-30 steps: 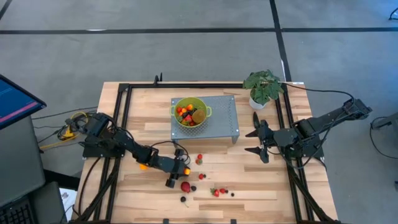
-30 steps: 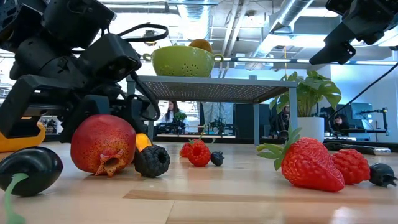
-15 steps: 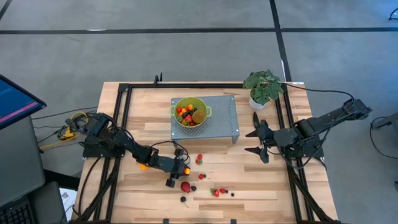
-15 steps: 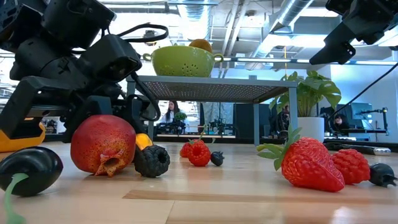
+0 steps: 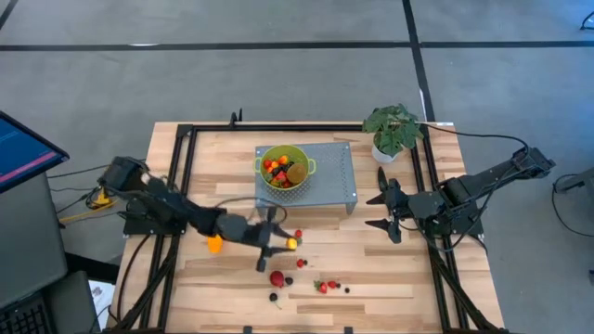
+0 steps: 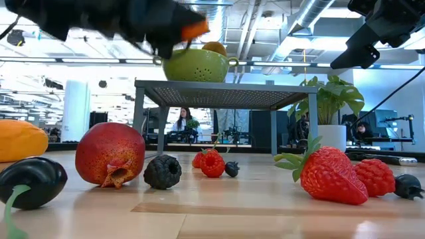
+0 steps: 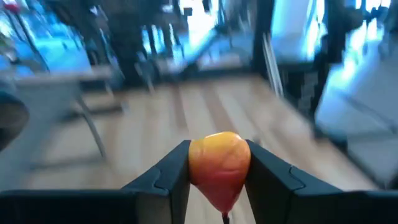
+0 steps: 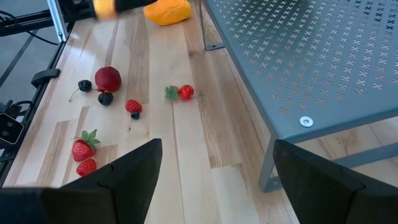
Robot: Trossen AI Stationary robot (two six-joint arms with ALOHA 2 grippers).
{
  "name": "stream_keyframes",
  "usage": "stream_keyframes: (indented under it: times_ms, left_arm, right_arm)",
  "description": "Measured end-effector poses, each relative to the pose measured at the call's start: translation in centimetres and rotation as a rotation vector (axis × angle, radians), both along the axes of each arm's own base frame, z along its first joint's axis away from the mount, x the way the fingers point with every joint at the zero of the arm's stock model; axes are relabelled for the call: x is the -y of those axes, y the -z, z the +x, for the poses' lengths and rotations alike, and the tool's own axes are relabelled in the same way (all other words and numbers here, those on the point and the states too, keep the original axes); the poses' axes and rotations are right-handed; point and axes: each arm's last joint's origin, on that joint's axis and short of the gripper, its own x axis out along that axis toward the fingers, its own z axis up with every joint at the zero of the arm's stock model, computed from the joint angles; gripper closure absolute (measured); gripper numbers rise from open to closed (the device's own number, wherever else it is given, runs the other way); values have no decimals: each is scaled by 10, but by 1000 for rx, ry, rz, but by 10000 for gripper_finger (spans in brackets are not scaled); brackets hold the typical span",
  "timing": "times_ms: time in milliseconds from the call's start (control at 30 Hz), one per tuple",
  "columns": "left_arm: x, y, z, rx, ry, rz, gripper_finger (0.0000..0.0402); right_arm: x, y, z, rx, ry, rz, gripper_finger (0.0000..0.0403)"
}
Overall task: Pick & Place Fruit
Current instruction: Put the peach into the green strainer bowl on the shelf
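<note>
Left gripper [image 7: 219, 177] clamped on small orange-red fruit [image 7: 219, 169] above desk centre; light, soft, hold its middle gently. Right gripper [image 5: 379, 211], fingers apart, waits near right edge

Lime-green colander [image 5: 284, 167] on grey perforated shelf [image 5: 329, 176]; pale striped wooden table [image 5: 390, 269]; black left gripper [image 7: 217, 171] clasping yellow-to-red fruit [image 7: 219, 165]; red strawberries [image 6: 329, 174]; mottled red pomegranate [image 6: 110, 154]; black berry [image 6: 163, 171].
</note>
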Motion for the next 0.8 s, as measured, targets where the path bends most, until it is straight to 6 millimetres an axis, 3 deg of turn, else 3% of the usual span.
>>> stream_keyframes:
  times_ms: [200, 400, 567, 800]
  left_arm:
    - [-26, -55, -14, 191, -67, -64, 278]
    - [-57, -87, -27, 313, -164, -87, 276]
    - [-85, -96, -30, 345, -266, -77, 275]
    - [-120, -86, -29, 268, -399, -41, 275]
  right_arm:
    - [0, 0, 0, 0, 0, 0, 101]
    - [0, 0, 0, 0, 0, 0, 101]
    - [0, 0, 0, 0, 0, 0, 101]
    - [0, 0, 0, 0, 0, 0, 101]
